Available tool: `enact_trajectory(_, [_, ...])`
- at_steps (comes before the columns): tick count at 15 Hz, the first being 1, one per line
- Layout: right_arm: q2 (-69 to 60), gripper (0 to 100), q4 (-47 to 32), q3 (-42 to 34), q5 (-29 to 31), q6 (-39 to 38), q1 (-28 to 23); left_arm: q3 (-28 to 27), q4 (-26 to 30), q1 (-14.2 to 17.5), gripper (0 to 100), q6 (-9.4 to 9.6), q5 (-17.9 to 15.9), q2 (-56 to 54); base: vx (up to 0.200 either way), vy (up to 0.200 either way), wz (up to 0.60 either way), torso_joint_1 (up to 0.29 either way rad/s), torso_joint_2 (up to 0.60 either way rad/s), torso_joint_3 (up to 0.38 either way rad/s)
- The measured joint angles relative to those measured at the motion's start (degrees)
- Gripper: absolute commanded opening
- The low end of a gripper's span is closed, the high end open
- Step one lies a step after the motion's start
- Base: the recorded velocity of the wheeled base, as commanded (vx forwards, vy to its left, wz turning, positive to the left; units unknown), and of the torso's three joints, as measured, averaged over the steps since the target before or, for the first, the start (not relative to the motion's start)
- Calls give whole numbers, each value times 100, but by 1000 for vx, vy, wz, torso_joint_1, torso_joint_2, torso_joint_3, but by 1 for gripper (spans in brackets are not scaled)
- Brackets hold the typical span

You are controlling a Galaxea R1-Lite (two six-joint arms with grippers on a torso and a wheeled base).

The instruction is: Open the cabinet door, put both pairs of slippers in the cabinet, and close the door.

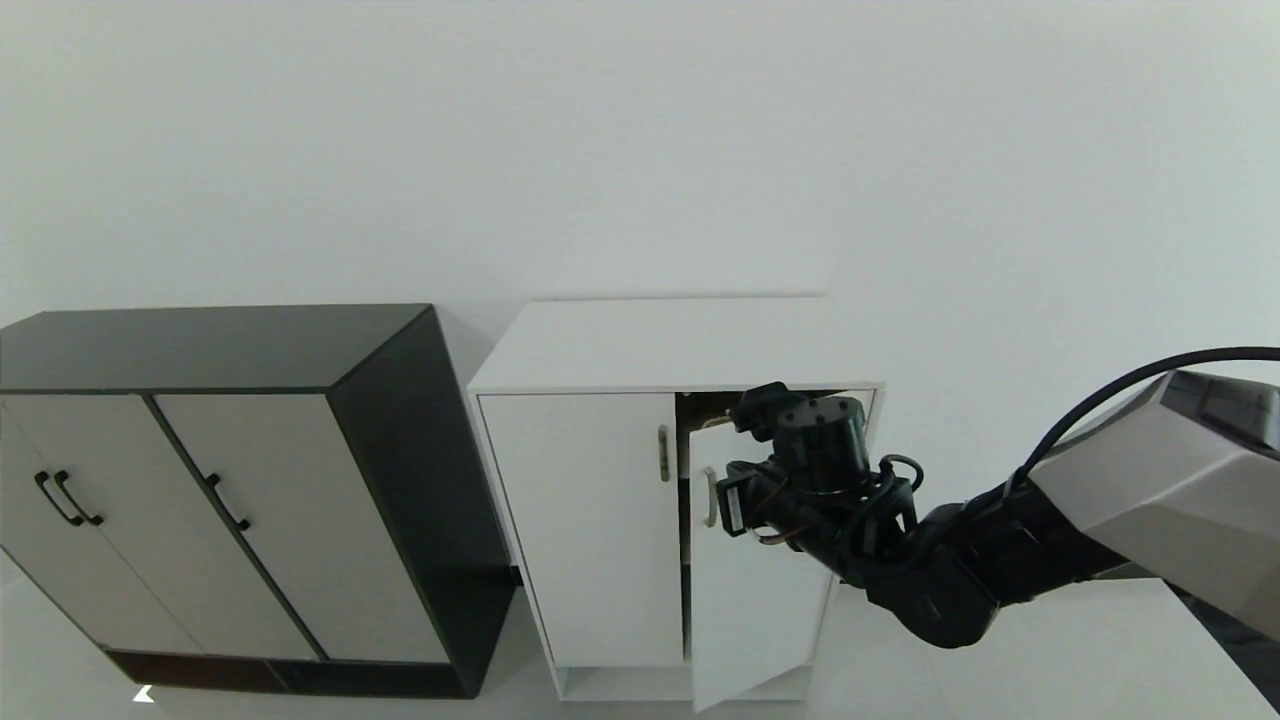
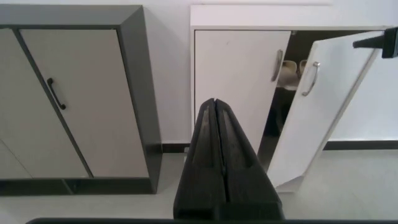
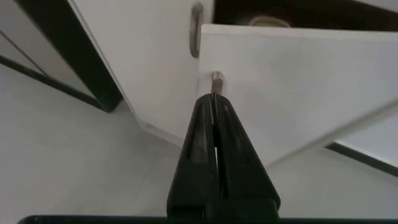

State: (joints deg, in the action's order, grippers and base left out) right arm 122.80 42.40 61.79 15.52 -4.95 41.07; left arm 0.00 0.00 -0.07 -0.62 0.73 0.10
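Black wedge-shaped right hand (image 3: pixel 216 99) sits by metal handle (image 3: pixel 217 78) on smooth white door (image 3: pixel 298 81).

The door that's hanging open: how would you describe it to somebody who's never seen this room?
Against the white wall stand a black-framed cabinet and, to its right, a white cabinet. Look at the white cabinet's right-hand door: it alone stands ajar, swung outward, while every other door is shut flat.

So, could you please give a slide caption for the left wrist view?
Shut left pincer facing the white cabinet, one door ajar, slippers visible inside.
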Motion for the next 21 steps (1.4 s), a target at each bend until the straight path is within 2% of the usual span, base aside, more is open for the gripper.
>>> enact_trajectory(3, [-17, 0, 739, -430, -638, 11, -113, 0, 2, -4, 0, 0, 2, 0, 0, 0, 0, 0, 0, 0])
enact_trajectory(7, [-245, 0, 859, -1279, -1367, -2, -262, 0, 0, -2, 0, 2, 2, 0, 150, 0, 0, -3, 2, 3])
enact_trajectory(11, [-308, 0, 1223, -1792, -1554, -13, -321, 0, 0, -2, 0, 7, -5, 0, 200, 0, 0, 1, 1, 4])
enact_trajectory(16, [-271, 0, 1412, -2010, -1634, -38, -240, 0, 2, 0, 0, 2, -2, 0, 200, 0, 0, 3, 1, -1])
enact_trajectory(21, [-130, 0, 1618, -2089, -1680, -60, -56, 0, 0, 0, 0, 2, 2, 0, 0, 0, 0, 0, 0, 0])
